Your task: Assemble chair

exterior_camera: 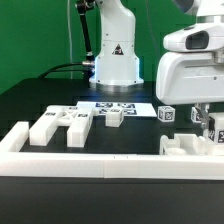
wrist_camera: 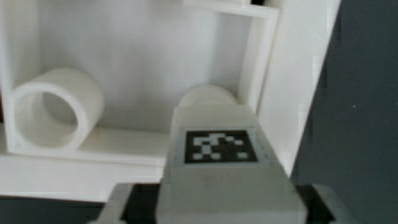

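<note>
- Clamps a chunky white chair block (wrist_camera: 214,175) between the jaws, which press against both of its sides in the wrist view.
- Bears one square black-and-white tag (wrist_camera: 217,146) on that block's face, with no letters or numbers to read.
- Hangs over a white frame-shaped chair piece (wrist_camera: 267,80) with a round white ring (wrist_camera: 54,105) inside it, at the exterior view's right.
- Lying loose on the black desk (exterior_camera: 140,135): a cluster of chair pieces (exterior_camera: 60,125) at the exterior view's left, a small block (exterior_camera: 113,117) near the middle, and a tagged cube (exterior_camera: 167,113) farther right.
- Lying flat before the arm's base (exterior_camera: 117,65): the marker board (exterior_camera: 118,105).
- Printed on that base: a black triangle label (exterior_camera: 117,48), any wording too small to tell.
- Running along the desk's near edge: a long white rail (exterior_camera: 100,165).
</note>
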`<action>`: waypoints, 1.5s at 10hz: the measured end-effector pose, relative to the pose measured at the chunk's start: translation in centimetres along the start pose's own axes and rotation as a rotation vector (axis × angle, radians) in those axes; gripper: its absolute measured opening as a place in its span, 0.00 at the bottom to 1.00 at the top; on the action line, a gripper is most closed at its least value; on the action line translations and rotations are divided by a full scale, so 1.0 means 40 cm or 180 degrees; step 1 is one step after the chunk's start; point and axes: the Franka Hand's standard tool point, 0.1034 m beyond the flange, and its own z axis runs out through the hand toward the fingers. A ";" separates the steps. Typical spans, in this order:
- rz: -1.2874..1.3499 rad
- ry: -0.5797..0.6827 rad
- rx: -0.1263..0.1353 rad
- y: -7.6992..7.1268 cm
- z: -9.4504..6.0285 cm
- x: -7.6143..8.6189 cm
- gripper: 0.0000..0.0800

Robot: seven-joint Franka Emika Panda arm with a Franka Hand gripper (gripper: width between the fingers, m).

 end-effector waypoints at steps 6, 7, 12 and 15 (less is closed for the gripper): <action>0.2203 0.0001 0.0017 0.001 0.002 0.000 0.36; 0.2587 0.0012 0.0025 0.003 0.002 0.002 0.36; 0.4282 0.0015 0.0024 -0.008 0.004 -0.001 0.36; 0.4940 0.0000 0.0029 -0.013 0.004 -0.002 0.36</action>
